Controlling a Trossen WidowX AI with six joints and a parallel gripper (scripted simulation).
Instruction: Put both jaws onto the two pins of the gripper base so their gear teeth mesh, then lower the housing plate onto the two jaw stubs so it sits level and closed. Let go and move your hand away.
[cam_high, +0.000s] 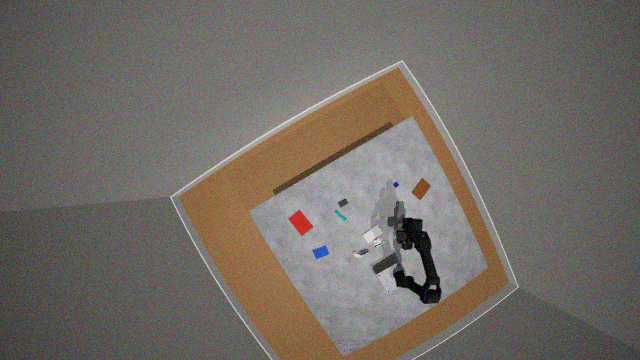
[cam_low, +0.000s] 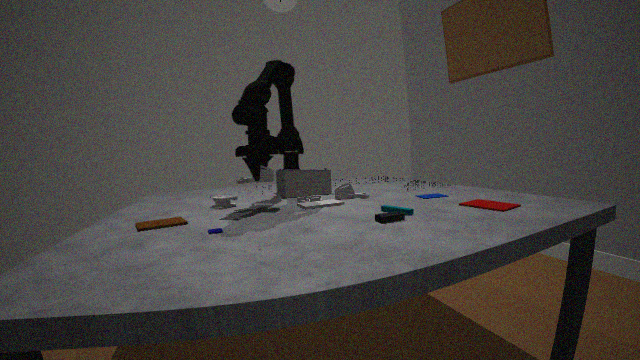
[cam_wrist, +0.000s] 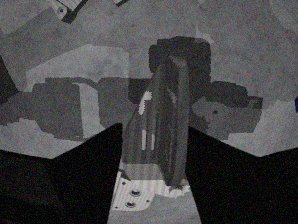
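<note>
My gripper (cam_low: 257, 176) (cam_wrist: 149, 129) is shut on a long grey jaw (cam_low: 267, 174) (cam_wrist: 172, 117) with gear teeth at one end, held above the table. A flat white plate (cam_high: 371, 234) (cam_low: 327, 203) lies nearby; a small pale part (cam_high: 378, 242) (cam_low: 312, 198) is on or against it, too small to tell which. Another pale part (cam_high: 360, 253) (cam_low: 344, 191), perhaps the second jaw, lies farther along. A white part with two round holes (cam_wrist: 141, 199) shows below the held jaw in the wrist view. It seems to be the pale part (cam_low: 223, 201) at left in the exterior view, hidden under the arm from above.
A grey box (cam_low: 304, 183) stands by the arm's base. A brown block (cam_high: 421, 189) (cam_low: 161, 224), a small blue block (cam_high: 396, 184) (cam_low: 215, 231), a black block (cam_high: 343, 202) (cam_low: 389, 217), a teal bar (cam_high: 340, 215) (cam_low: 397, 210), a red slab (cam_high: 300, 223) (cam_low: 490, 205) and a blue slab (cam_high: 320, 252) (cam_low: 432, 196) lie around.
</note>
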